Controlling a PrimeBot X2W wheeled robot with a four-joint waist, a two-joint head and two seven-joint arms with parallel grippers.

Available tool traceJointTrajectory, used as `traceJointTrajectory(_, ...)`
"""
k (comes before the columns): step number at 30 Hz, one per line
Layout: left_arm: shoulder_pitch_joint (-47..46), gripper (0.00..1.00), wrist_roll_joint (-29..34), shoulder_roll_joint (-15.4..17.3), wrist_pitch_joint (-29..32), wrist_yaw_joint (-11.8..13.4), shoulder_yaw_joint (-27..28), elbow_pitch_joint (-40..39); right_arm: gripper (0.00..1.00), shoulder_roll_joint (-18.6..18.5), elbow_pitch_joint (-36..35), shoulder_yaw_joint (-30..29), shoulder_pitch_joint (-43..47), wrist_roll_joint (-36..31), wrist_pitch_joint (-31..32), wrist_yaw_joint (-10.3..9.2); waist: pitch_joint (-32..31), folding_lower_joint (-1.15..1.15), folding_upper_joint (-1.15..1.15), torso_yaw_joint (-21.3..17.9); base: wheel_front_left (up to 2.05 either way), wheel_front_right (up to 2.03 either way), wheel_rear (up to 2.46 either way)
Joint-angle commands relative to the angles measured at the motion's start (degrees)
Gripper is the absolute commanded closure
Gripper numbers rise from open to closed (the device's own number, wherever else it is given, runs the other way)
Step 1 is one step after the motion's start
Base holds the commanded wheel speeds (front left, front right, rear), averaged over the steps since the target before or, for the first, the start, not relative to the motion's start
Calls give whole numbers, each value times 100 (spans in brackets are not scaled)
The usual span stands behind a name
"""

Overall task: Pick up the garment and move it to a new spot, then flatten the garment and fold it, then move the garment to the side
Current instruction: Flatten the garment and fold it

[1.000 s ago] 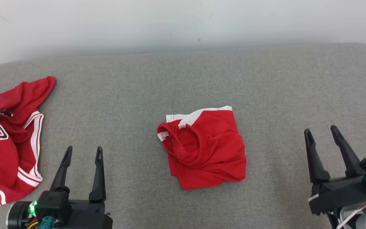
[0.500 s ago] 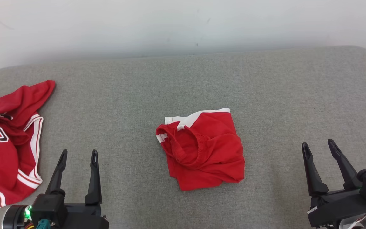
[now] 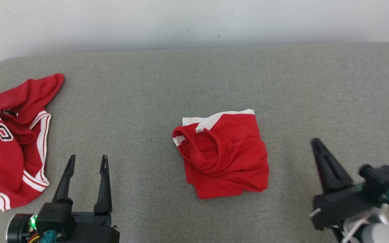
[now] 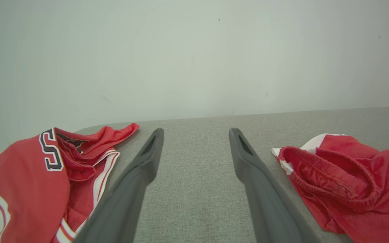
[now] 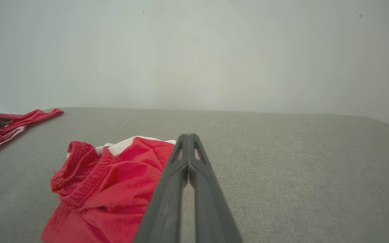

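Right tool has its two dark fingers pressed together and holds nothing; in its own wrist view the tips meet with no cloth between them. Left tool stands wide apart, also empty, low over the grey padded surface.

Red shorts, which I take to be the garment in hand, lie crumpled near the middle of the surface, doubled over themselves. They should handle as light, limp cloth. They will not slip or break, but they will sag and trail from whatever point is lifted, and a pinch may catch one layer or several. The gathered elastic waistband curls up in a thick ridge on the side of the heap toward 9 o'clock, and it offers the firmest hold. The white-trimmed hem at 12 o'clock lies flatter and would be harder to get under.

In the head view, the shorts sit at about 10 o'clock from the right tool, near but clear of it. They are at about 2 o'clock from the left tool and somewhat farther off. A red jersey lies rumpled at the left tool's 10 o'clock, well apart from the shorts.
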Motion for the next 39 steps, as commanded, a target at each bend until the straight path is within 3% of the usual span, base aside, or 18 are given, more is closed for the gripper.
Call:
traceJointTrajectory(1, -67, 0, 36, -11, -37, 17, -9, -5, 100, -46, 62, 158, -169, 63, -6, -4, 108, 0, 0, 79, 0, 0, 0)
traceJointTrajectory(12, -282, 0, 35, -196, -153, -54, -115, 146, 100, 3, 1486, 1804, -1465, 627, -305, -4, 453, 0, 0, 426, 0, 0, 0)
traceJointTrajectory(20, -374, 0, 15, -282, -221, -85, -141, 244, 100, 123, 2844, 2277, -2079, 928, -657, -4, 628, 0, 0, 609, 0, 0, 0)
traceJointTrajectory(39, -472, 0, -35, -356, -293, -137, -170, 405, 100, 567, 3646, 3768, -2597, 1668, -975, 0, 661, 0, 0, 618, 0, 0, 0)
